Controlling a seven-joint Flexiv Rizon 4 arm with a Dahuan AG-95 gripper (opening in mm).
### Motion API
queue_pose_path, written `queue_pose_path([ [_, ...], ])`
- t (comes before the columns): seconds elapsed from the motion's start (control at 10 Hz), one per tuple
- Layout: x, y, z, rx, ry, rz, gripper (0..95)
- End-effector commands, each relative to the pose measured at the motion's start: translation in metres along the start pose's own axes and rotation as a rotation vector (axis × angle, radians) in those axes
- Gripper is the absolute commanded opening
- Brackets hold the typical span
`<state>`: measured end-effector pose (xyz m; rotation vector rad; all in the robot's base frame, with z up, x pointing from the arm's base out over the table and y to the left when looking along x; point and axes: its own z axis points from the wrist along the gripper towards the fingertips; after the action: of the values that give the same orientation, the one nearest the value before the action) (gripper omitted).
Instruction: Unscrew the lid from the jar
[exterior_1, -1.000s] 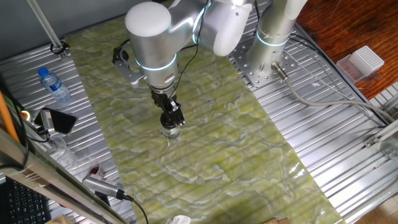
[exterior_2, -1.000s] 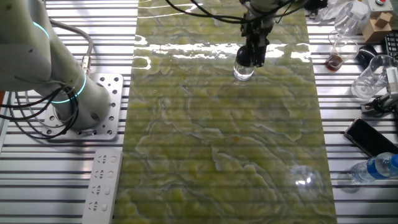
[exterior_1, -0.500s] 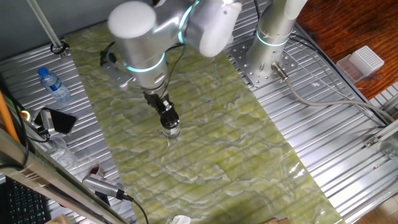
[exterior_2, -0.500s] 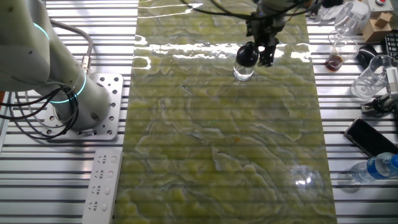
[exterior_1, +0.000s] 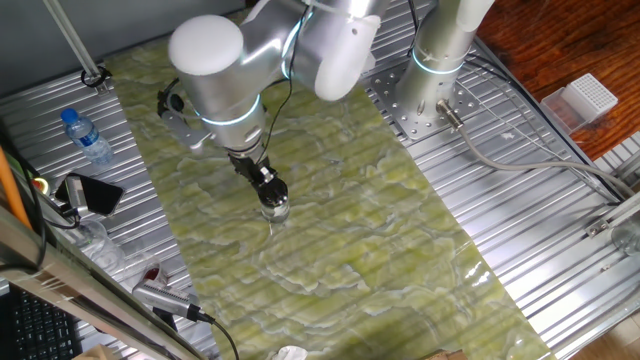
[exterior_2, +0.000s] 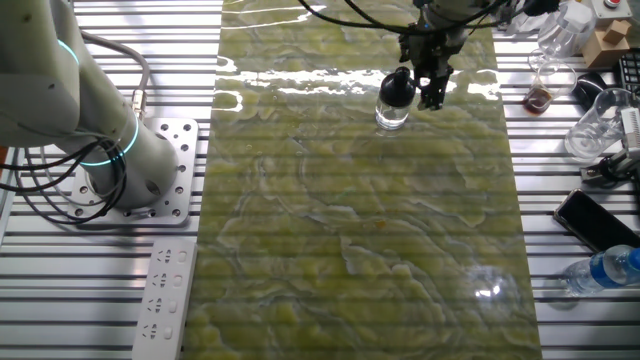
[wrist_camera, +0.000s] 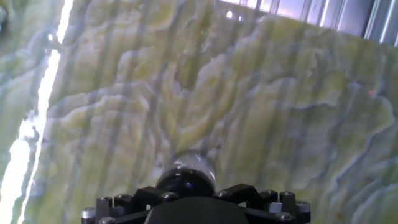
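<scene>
Bright even light, white glare streaks on the glossy green mat (exterior_2: 350, 250), soft hand-view blur.

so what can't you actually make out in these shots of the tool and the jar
- Tool grip: one fixed view has the gripper right behind the lid; the other fixed view shows it beside the lid, contact unclear.
- Fingertips: cut off by the bottom edge in the hand view.
- Jar threads and whether the lid has loosened: too small in both fixed views, hidden by the lid in the hand view.
- Jar contents: too small, glare on glass.

Two high opposing table views; close hand view above jar (wrist_camera: 186, 171).
</scene>
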<state>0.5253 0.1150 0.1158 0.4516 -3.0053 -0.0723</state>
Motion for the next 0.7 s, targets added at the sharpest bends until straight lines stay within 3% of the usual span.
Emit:
queue_pose_path([
  [0.1, -0.0006, 0.0000, 0.0029, -0.004, 0.044, -0.012, 95.0],
  [0.7, 0.0006, 0.0008, 0.0101, -0.026, 0.105, -0.039, 95.0],
])
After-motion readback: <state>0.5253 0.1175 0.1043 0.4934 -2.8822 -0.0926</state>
